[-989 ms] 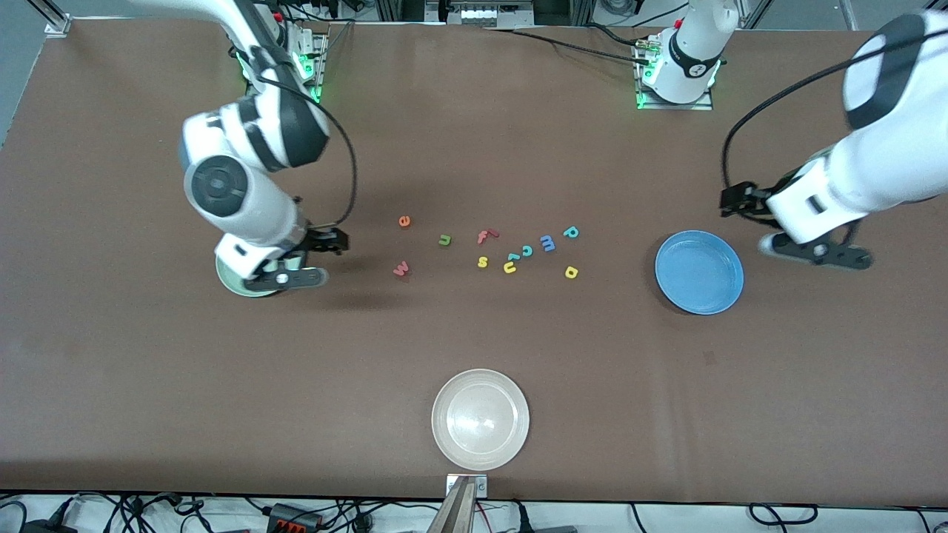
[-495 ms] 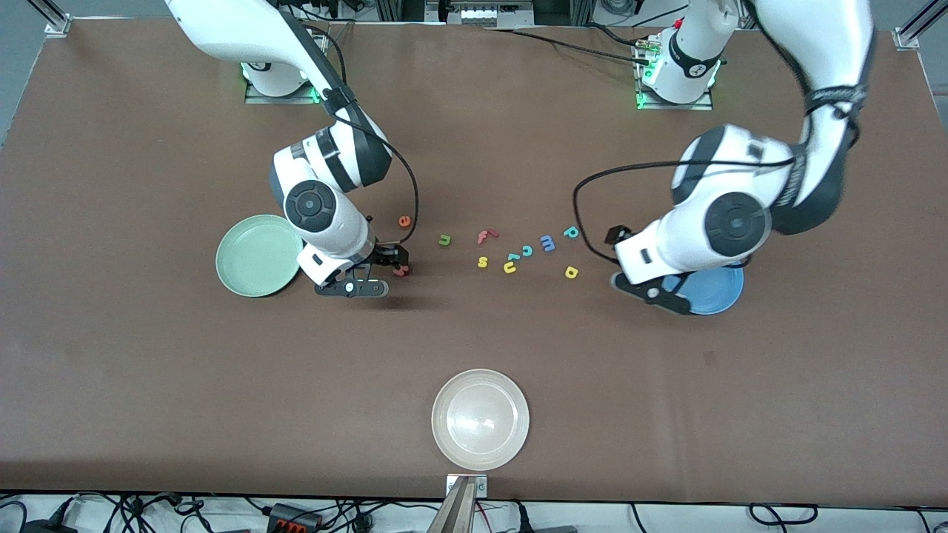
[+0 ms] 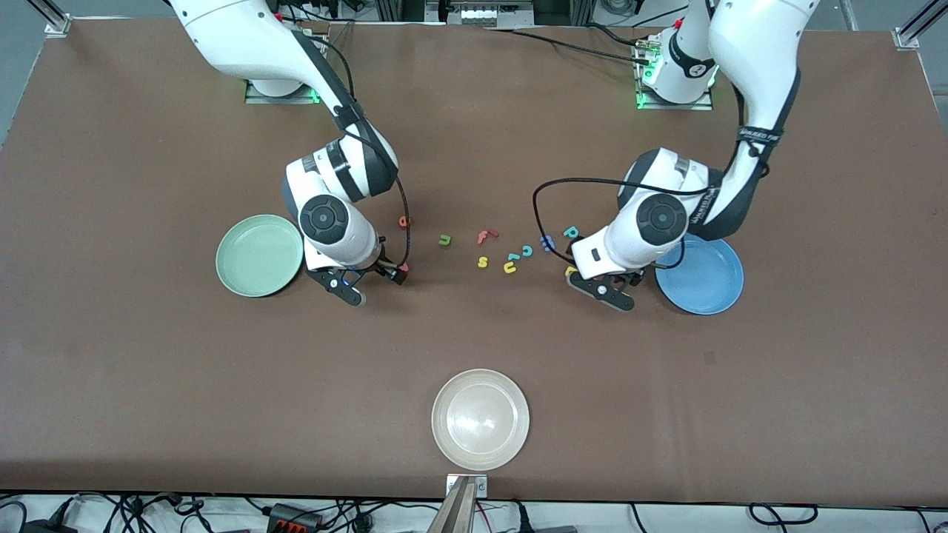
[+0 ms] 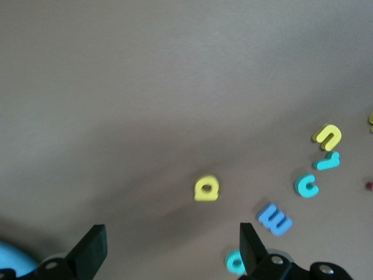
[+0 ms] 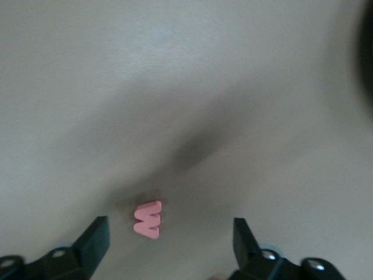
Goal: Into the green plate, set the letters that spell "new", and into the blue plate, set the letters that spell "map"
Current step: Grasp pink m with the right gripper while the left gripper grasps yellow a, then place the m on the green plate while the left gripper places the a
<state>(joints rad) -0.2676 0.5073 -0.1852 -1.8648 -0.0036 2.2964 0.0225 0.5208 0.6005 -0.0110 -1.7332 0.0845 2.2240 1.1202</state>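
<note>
The pink "w" (image 5: 147, 219) lies on the table just ahead of my open right gripper (image 5: 170, 245), closer to one finger and touching neither. In the front view that gripper (image 3: 370, 281) hangs low beside the green plate (image 3: 259, 255) and hides most of the "w". The orange "e" (image 3: 404, 220) and green "n" (image 3: 444, 240) lie farther from the camera. My left gripper (image 4: 170, 254) is open and empty, with the yellow "a" (image 4: 206, 188) ahead of it, the blue "m" (image 4: 274, 218) and teal "p" (image 4: 235, 261) beside it. It (image 3: 603, 289) hovers next to the blue plate (image 3: 703, 285).
Spare letters lie between the arms: red "f" (image 3: 486, 236), yellow "s" (image 3: 483, 261), yellow "u" (image 3: 509, 267), teal "c" (image 3: 526, 251). A whitish-beige plate (image 3: 481, 419) sits near the table's front edge.
Both arms swung inward and down toward the letters. The right gripper left the green plate for the "w"; the left gripper came from past the blue plate to the "a".
</note>
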